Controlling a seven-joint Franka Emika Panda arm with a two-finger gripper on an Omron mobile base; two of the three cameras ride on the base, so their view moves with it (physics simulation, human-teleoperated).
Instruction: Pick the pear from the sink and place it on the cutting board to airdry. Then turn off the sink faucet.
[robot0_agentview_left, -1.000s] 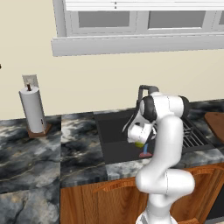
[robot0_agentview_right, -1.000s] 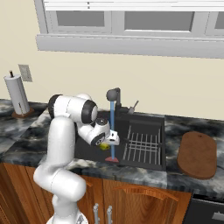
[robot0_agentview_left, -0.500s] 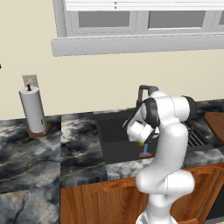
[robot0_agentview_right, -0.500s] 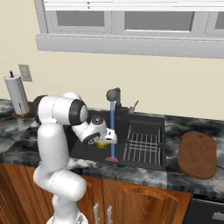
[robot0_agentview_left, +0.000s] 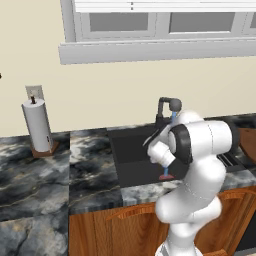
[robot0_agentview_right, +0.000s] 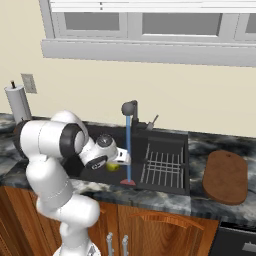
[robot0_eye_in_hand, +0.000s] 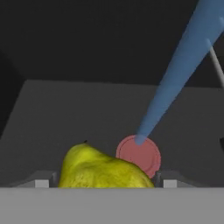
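The two-finger dark-tipped gripper (robot0_eye_in_hand: 105, 183) is closed on the small yellow-green rounded pear (robot0_eye_in_hand: 101, 172), which sits between the fingertips at the bottom centre of the hand view, with the pinkish-red round drain spot (robot0_eye_in_hand: 139, 155) just beyond it on the basin floor. In the right base view the pear (robot0_agentview_right: 113, 167) shows as a yellow speck at the tip of the white hand, left of centre, over the wide rectangular dark grey sink (robot0_agentview_right: 170, 137). Change from half a second ago: the white arm has folded further, its elbow swinging towards the frame's left edge in the right base view, while the hand with the fruit has shifted slightly left, away from the centre of the frame, and looks about as high over the basin floor as before. The short dark grey arched faucet (robot0_agentview_right: 130, 108) is running; its thin blue stream (robot0_agentview_right: 128, 150) falls just right of the hand and lands on the drain spot. The flat reddish-brown wooden cutting board (robot0_agentview_right: 225, 176) lies at the right of that frame, well apart from the hand, beyond the wire rack (robot0_agentview_right: 162, 162). Judgement: the grasp appears secure, the pick is done, and the carry across the rack to the board comes next; faucet shut-off is outstanding. Risk: the small fruit could slip during the long swing.
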